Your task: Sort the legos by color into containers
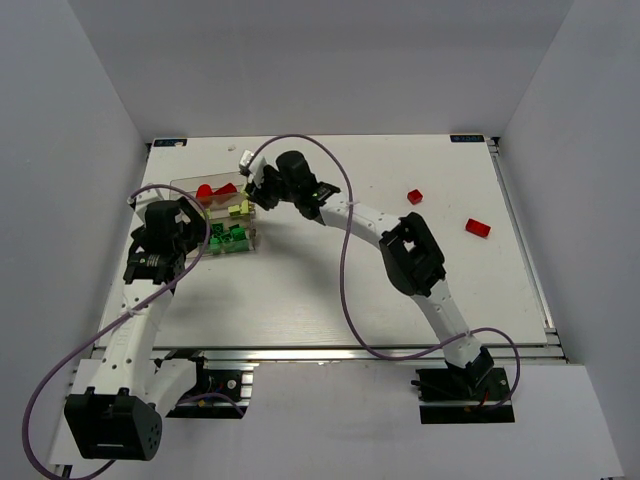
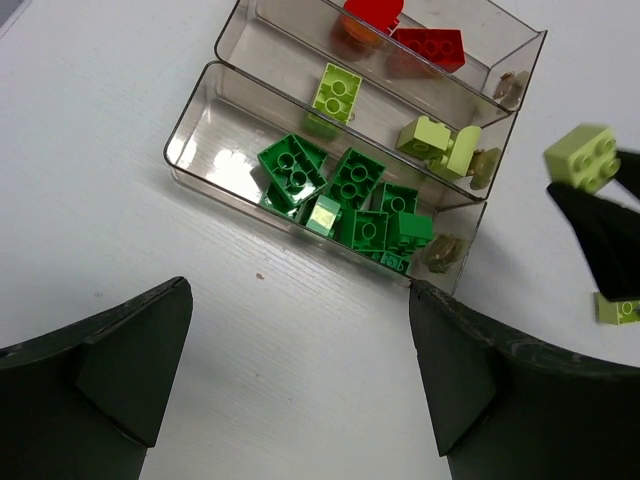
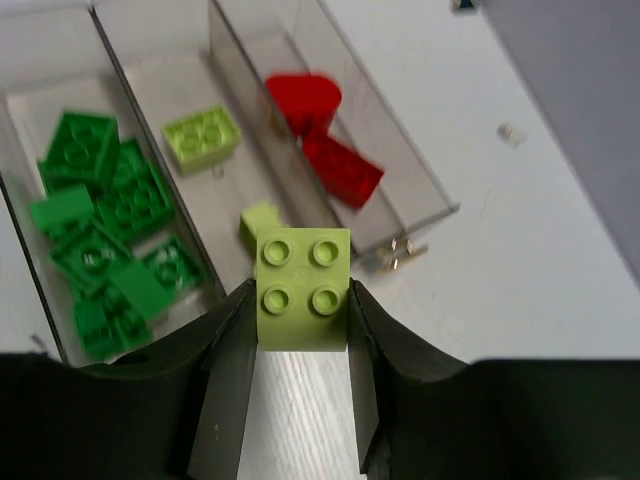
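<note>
Right fingers [image 3: 225, 370] pinch a lime 4-stud brick [image 3: 303, 290] at lower centre, just short of the tray [image 3: 437, 207]. Released early, it could drop onto the tabletop [image 3: 520, 300] or among the red bricks [image 3: 340, 170]. Left fingers [image 2: 120, 350] gape wide, empty.

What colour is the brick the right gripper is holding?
Lime yellow-green. The brick is pinched in the right gripper; the right wrist view shows it best.
</note>
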`<state>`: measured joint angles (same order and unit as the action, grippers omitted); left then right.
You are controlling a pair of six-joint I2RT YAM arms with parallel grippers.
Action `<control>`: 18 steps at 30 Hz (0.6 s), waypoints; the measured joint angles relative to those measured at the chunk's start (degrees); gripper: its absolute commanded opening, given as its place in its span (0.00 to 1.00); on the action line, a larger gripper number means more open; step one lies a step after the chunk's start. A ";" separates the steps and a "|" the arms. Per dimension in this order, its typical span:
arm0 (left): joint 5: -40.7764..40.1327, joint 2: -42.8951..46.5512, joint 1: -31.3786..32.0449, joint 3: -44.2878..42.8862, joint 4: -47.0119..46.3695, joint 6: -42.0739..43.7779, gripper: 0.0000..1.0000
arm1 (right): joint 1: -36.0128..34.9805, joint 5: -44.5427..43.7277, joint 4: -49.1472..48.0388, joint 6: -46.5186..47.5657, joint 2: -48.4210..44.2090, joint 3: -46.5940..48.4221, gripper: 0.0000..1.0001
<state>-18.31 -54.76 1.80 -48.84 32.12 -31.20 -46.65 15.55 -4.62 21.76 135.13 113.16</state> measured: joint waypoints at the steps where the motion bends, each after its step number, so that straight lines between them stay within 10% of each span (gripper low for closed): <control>1: -0.17 -0.02 0.07 0.00 0.02 0.15 0.98 | -0.42 0.00 -1.11 -0.13 0.35 1.33 0.00; 18: -2.23 -0.04 0.09 0.00 0.55 1.07 0.98 | -6.51 -7.91 -20.52 -2.80 15.04 10.40 0.06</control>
<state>-20.53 -54.81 1.89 -48.84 32.67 -30.13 -53.17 7.64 -25.15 18.96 150.17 123.57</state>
